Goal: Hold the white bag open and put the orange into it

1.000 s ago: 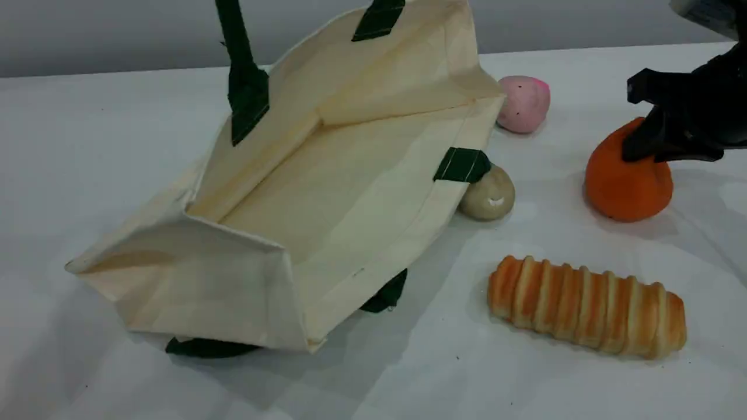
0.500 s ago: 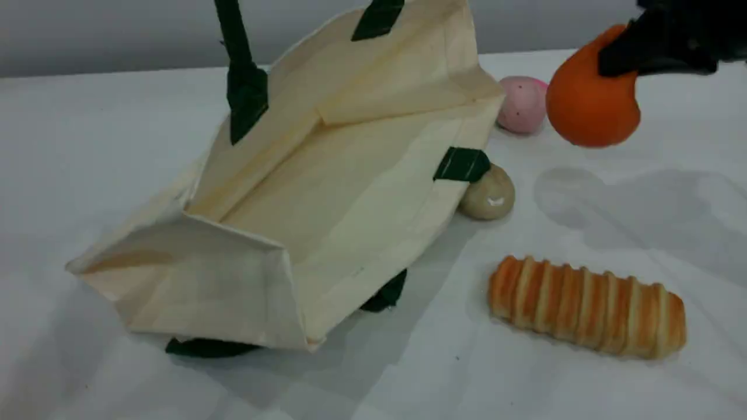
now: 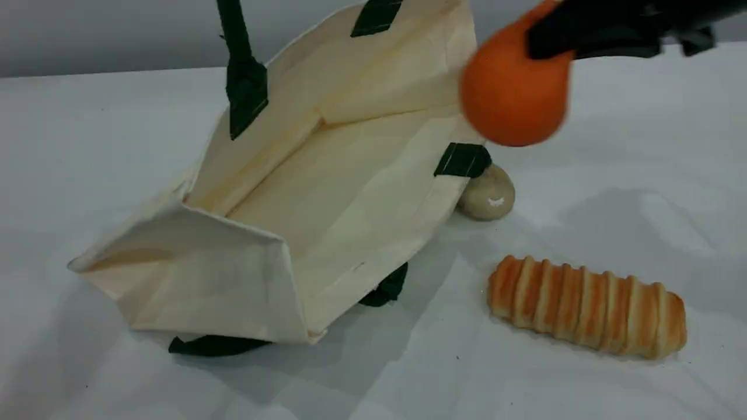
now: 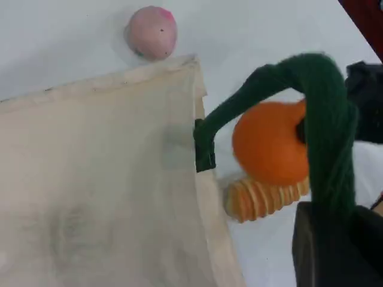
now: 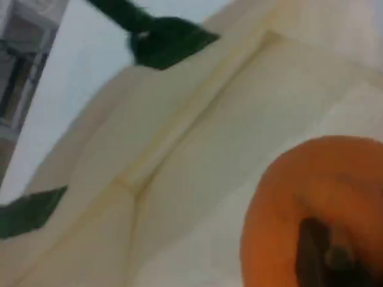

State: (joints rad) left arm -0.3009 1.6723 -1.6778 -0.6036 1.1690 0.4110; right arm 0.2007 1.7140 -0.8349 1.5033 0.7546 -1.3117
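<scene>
I have the orange [image 3: 513, 99] clamped in my right gripper [image 3: 589, 35], the jaws shut on its tapered top so the round base hangs below. It is in the air at the far right corner of the white bag [image 3: 327, 192], right at the rim of the mouth, and I cannot tell whether it clears the rim. The bag's opening lies to the left and nearer from the fruit; the right wrist view shows the cream lining spread out beyond the orange, so I judge the drop point is a short way leftward over the mouth. The bag's long axis runs from near left to far right, with the mouth gaping upward toward the near right side.

My left gripper [image 4: 335, 245] is out of the scene view at the top; in its wrist view the jaws are closed on the green handle [image 4: 323, 119], which runs taut up from the far wall and keeps it raised.

The orange is motion-blurred, and the right jaws' contact is mostly hidden behind the fruit. The pink ball [image 4: 151, 31] is hidden behind the orange in the scene view. The beige ball [image 3: 488, 198] sits tucked against the bag's right edge under a green tab, and the striped loaf [image 3: 586, 306] lies well clear, near right on the worktop [image 3: 642, 192].
</scene>
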